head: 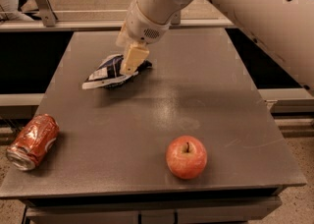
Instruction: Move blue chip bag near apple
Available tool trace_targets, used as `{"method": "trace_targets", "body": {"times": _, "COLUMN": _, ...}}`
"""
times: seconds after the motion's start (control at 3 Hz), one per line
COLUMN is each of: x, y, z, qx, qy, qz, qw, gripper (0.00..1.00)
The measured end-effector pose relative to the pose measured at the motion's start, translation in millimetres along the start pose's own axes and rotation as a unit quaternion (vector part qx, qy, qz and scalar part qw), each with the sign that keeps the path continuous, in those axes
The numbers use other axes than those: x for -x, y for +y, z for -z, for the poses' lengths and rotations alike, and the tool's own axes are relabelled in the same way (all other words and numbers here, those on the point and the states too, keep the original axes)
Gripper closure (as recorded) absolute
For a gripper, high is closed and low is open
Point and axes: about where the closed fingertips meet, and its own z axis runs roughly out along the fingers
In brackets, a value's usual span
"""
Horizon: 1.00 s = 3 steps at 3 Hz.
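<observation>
The blue chip bag (pixel 109 72) lies crumpled on the far left part of the dark grey table (pixel 216 100), its white edge strip pointing to the front left. My gripper (pixel 131 61) comes down from the white arm at the top and sits on the bag's right end, touching or overlapping it. The part of the bag under the gripper is hidden. The apple (pixel 186 156), red with a dark stem, stands near the table's front edge, right of the middle and well apart from the bag.
A crushed red soda can (pixel 32 141) lies at the table's front left corner. A metal rail (pixel 73 21) runs behind the far edge. The white arm (pixel 235 2) spans the upper right.
</observation>
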Motion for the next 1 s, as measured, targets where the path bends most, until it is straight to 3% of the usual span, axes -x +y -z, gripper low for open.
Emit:
{"method": "trace_targets", "body": {"times": 0.67, "x": 2.6, "y": 1.1, "z": -1.4, "qx": 0.002, "qy": 0.000, "qz": 0.002, "qw": 1.0000, "gripper": 0.88}}
{"method": "trace_targets", "body": {"times": 1.0, "x": 3.7, "y": 1.7, "z": -1.8, "qx": 0.002, "qy": 0.000, "qz": 0.003, "qw": 1.0000, "gripper": 1.00}}
